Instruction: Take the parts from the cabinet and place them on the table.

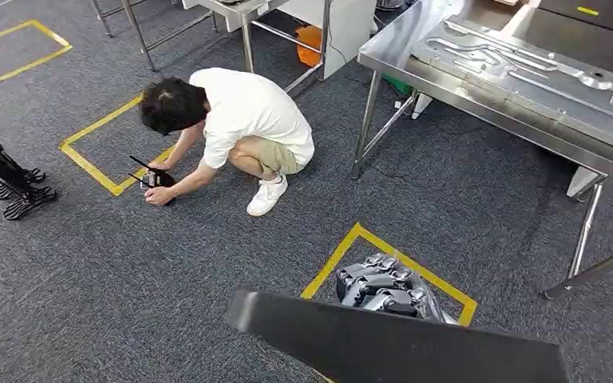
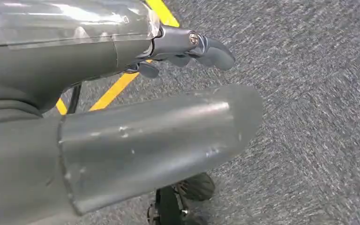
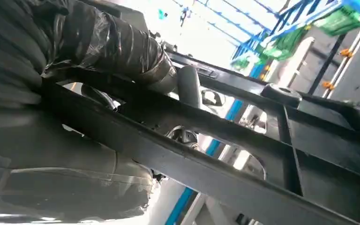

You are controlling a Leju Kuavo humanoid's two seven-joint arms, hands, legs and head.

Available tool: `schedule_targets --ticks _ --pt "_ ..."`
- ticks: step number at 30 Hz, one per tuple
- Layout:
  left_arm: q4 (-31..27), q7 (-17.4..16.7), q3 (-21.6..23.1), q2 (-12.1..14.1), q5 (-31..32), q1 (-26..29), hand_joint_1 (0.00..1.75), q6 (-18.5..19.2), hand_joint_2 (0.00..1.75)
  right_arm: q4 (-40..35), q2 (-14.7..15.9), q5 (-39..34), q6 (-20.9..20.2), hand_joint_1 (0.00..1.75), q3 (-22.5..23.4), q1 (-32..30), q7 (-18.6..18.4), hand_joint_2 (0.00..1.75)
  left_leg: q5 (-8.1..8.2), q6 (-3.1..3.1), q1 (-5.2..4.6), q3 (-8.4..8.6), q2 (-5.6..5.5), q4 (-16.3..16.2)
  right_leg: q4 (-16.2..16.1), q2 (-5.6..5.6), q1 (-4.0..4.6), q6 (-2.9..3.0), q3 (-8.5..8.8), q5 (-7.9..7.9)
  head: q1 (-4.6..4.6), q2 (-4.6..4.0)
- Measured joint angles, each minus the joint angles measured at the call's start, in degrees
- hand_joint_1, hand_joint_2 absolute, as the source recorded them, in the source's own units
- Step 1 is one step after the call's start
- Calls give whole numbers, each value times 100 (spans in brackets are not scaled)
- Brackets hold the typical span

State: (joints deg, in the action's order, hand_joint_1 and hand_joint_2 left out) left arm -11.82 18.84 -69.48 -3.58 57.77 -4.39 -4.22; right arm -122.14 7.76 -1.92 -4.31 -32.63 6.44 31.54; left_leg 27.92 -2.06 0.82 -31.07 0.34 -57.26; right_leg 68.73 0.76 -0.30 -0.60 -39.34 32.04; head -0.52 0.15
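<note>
A flat black frame-shaped part [image 1: 399, 343] crosses the bottom of the head view, above the grey carpet. My right hand [image 1: 383, 289] grips it from behind, fingers curled over its far edge. In the right wrist view the same hand [image 3: 98, 51] wraps a bar of the black part [image 3: 215, 159], fingers over one side and thumb under. My left hand [image 2: 154, 136] hangs over the carpet holding nothing, its thumb apart from the dark fingers [image 2: 211, 51]. The steel table [image 1: 415, 60] stands at the upper right, well beyond the part.
A grey machined metal plate [image 1: 527, 68] lies on the table. A person [image 1: 239, 120] crouches on the floor ahead to the left, handling a small black device [image 1: 156, 177]. Yellow tape squares [image 1: 351, 247] mark the carpet. Black robot feet [image 1: 20, 191] stand at far left.
</note>
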Motion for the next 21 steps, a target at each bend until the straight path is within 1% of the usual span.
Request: schedule_targets --ticks 1,2,3,4,5,6,7,8,10,11,12,13,14,15,16,17,18,19,20,21 --pt "0 -2 -7 0 -9 15 0 0 0 2 0 -2 0 168 0 -4 0 175 8 -10 -9 -4 85 -1 508 -24 -16 -15 -244 207 0 0" --pt "0 -7 -13 0 -11 19 0 -2 0 7 2 -2 0 168 2 -6 2 175 14 -9 -11 -6 165 -4 798 -34 -26 -28 -386 267 -2 0" --pt "0 -7 -24 0 -17 15 0 -2 0 15 2 -2 0 168 2 -8 0 175 22 -1 -11 1 233 -4 807 -45 -36 -36 -393 192 0 0" --pt "0 -7 -31 0 -17 5 0 -4 0 17 2 -4 0 168 2 -8 2 175 36 10 -12 14 300 -6 535 -64 -42 -34 -261 -6 -2 0" --pt "0 -7 -33 0 -17 -1 0 -4 0 17 2 -4 0 168 2 -8 2 175 56 25 -13 42 363 -6 47 -113 -41 -18 11 -270 0 0" --pt "0 -6 -35 0 -20 -3 0 -2 0 18 2 -2 0 168 2 -6 2 175 82 41 -14 78 424 -7 -542 -232 -30 14 328 -519 0 0" --pt "0 -7 -37 0 -24 1 0 -2 0 17 0 -4 0 168 2 -1 2 175 105 69 -22 109 477 -6 -945 -523 18 55 529 -529 -2 0" --pt "0 -7 -42 0 -24 0 0 -4 0 20 0 -4 0 168 0 5 2 175 136 114 -65 110 523 -34 -985 -528 74 81 541 -523 0 -2" --pt "0 -11 -46 0 -31 -8 0 -11 0 20 2 -9 2 168 2 2 9 175 148 153 -61 131 637 -15 -958 -383 83 106 500 -522 -2 0" --pt "0 -22 -48 -2 -48 -28 0 -17 0 20 0 -9 2 168 2 -2 9 175 152 173 -67 159 706 3 -965 -307 89 130 490 -526 -2 -2" --pt "0 -28 -50 -2 -72 -47 0 -17 0 17 0 -11 2 168 2 -1 11 175 196 218 -67 176 746 -2 -1043 -221 22 175 547 -561 -2 0" --pt "0 -28 -52 -4 -79 -59 0 -15 0 17 2 -15 2 168 2 -1 15 175 297 249 -26 157 460 -125 -1078 -182 11 202 573 -577 -2 0" --pt "0 -31 -57 -7 -87 -57 0 -15 0 20 0 -22 0 168 2 24 13 175 493 262 -17 21 213 -425 -1079 -139 5 238 571 -586 -4 0" --pt "0 -44 -72 -4 -92 -49 0 -15 0 24 -11 -22 2 168 0 22 13 175 711 280 -12 -193 76 -858 -1074 -75 4 256 559 -583 -2 0" --pt "0 -57 -92 2 -94 -36 0 -15 0 35 -11 -26 0 168 2 21 13 175 915 297 -12 -441 16 -1345 -1071 7 8 262 552 -581 -4 0" --pt "0 -70 -101 4 -92 -16 0 -15 0 50 -11 -28 0 168 2 21 9 175 1020 309 -13 -646 3 -1724 -1057 86 12 265 542 -583 -2 0" --pt "0 -76 -109 2 -90 -2 0 -17 0 68 -13 -33 -2 168 2 18 2 175 959 312 -12 -729 2 -1833 -1040 172 12 265 537 -582 -4 0" --pt "0 -76 -120 -2 -77 0 0 -15 0 92 -13 -39 -2 168 2 19 0 175 751 307 -11 -669 -6 -1644 -1020 252 10 261 537 -577 -4 0" --pt "0 -74 -122 -4 -72 -3 0 -17 0 107 -13 -44 -2 168 2 20 -7 175 478 295 -6 -507 -21 -1245 -1001 330 9 250 539 -569 -4 0" --pt "0 -74 -122 -4 -57 -4 0 -17 0 122 -13 -46 -4 168 2 22 -9 175 195 280 1 -285 -92 -735 -980 403 8 237 543 -560 -4 0"
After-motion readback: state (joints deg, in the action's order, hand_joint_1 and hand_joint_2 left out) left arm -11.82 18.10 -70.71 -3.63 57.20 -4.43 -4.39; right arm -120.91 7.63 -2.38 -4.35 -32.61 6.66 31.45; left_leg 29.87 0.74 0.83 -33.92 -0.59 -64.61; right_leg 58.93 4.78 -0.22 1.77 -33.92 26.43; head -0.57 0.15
